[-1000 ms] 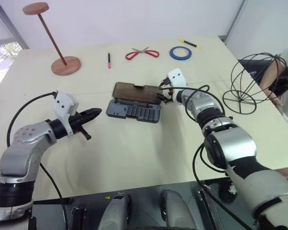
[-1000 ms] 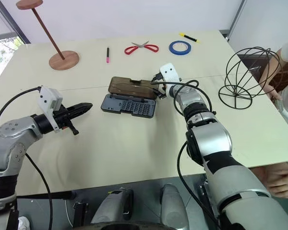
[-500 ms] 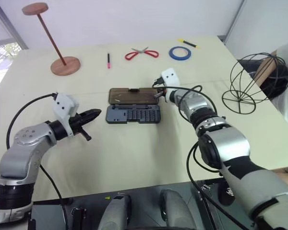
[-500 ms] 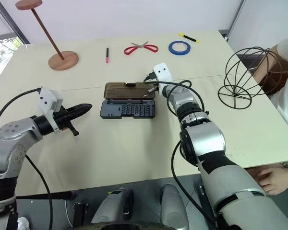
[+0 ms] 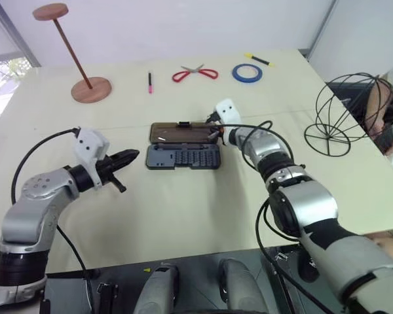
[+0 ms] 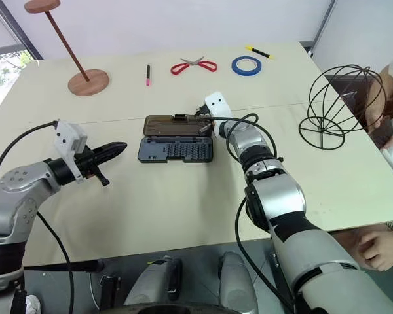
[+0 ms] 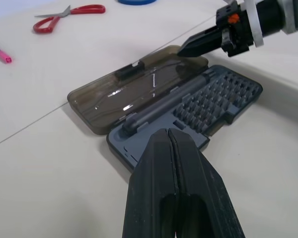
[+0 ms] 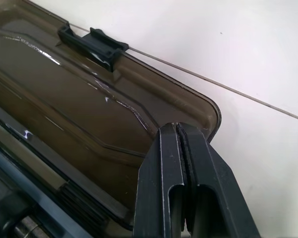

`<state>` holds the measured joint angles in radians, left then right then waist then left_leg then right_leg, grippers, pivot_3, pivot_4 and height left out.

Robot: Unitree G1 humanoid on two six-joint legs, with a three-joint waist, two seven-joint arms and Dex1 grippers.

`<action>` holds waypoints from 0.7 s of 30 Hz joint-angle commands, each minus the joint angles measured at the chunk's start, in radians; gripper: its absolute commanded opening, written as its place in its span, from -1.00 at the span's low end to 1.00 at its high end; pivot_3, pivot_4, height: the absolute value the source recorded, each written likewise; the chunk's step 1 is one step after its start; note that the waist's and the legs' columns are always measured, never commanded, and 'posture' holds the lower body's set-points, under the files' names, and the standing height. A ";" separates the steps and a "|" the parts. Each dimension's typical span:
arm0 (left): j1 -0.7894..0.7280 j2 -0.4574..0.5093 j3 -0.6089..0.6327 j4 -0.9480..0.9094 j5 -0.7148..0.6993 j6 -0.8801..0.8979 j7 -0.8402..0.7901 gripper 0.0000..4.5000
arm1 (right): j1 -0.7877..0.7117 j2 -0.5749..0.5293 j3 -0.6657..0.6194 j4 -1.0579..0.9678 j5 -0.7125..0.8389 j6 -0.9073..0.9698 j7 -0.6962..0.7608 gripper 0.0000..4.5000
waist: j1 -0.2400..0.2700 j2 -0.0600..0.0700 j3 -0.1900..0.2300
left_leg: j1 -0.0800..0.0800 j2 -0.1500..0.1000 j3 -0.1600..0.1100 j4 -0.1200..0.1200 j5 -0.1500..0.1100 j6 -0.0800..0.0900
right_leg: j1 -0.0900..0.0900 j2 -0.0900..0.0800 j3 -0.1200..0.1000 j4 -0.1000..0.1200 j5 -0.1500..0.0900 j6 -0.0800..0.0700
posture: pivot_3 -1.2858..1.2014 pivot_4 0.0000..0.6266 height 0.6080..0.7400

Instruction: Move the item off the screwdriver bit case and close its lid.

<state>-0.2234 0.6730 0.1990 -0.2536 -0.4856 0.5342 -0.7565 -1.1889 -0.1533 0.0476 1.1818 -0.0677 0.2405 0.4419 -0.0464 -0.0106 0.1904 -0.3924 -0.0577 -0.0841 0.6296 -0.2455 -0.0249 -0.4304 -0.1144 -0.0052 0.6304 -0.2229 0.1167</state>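
The screwdriver bit case [image 5: 183, 157] lies open in the middle of the table [image 5: 183, 216], its long side running left to right. Its lid [image 5: 183, 133] lies flat behind it. The right gripper [image 7: 188, 49], pinched shut and empty, is at the lid's right corner, much nearer than the left gripper [image 5: 129, 156], also shut and empty. The wire cage [image 5: 344, 114] stands far off to the right.

The right gripper [image 7: 191, 48] has snapped its fingers together and slid left to the right end of the lid [image 5: 182, 132] (tips now over its corner). The screwdriver bit case [image 5: 183, 157], askew a second ago, now lies square to the table edge.
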 commanded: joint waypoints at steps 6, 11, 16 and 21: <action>-0.016 -0.006 -0.010 -0.002 0.007 -0.027 0.000 -1.00 | -0.083 -0.013 -0.002 -0.072 0.019 -0.067 0.108 -0.99 | -0.002 0.000 0.000 | 0.000 0.000 0.000 -0.001 0.000 0.000 | 0.000 0.000 0.000 0.000 0.000 0.000 | 0.03 -0.52 1.00; 0.004 -0.013 -0.009 -0.022 0.008 -0.029 0.009 -1.00 | -0.140 -0.012 -0.001 -0.001 0.002 -0.034 0.085 -0.41 | 0.000 0.000 0.000 | 0.000 0.000 0.000 -0.001 0.000 0.000 | 0.000 0.000 0.000 0.000 0.000 0.000 | 0.03 -0.52 1.00; 0.038 -0.016 0.007 -0.050 0.003 -0.028 0.030 -1.00 | -0.141 -0.001 -0.013 0.053 -0.004 0.019 -0.029 0.74 | 0.002 0.000 0.000 | 0.000 0.000 0.000 -0.001 0.000 0.000 | 0.000 0.000 0.000 0.000 0.000 0.000 | 0.03 -0.52 1.00; 0.053 -0.015 0.008 -0.065 -0.002 -0.026 0.041 -1.00 | -0.111 0.023 -0.011 0.058 -0.016 0.063 -0.123 0.74 | 0.001 0.000 0.000 | 0.000 0.000 0.000 -0.001 0.000 0.000 | 0.000 0.000 0.000 0.000 0.000 0.000 | 0.03 -0.52 1.00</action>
<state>-0.1685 0.6547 0.1807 -0.2836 -0.4805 0.5202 -0.7194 -1.2948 -0.1425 0.0343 1.2551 -0.0744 0.2991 0.3528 -0.0453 -0.0105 0.1905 -0.3926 -0.0577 -0.0842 0.6290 -0.2455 -0.0250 -0.4309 -0.1145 -0.0050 0.6302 -0.2228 0.1165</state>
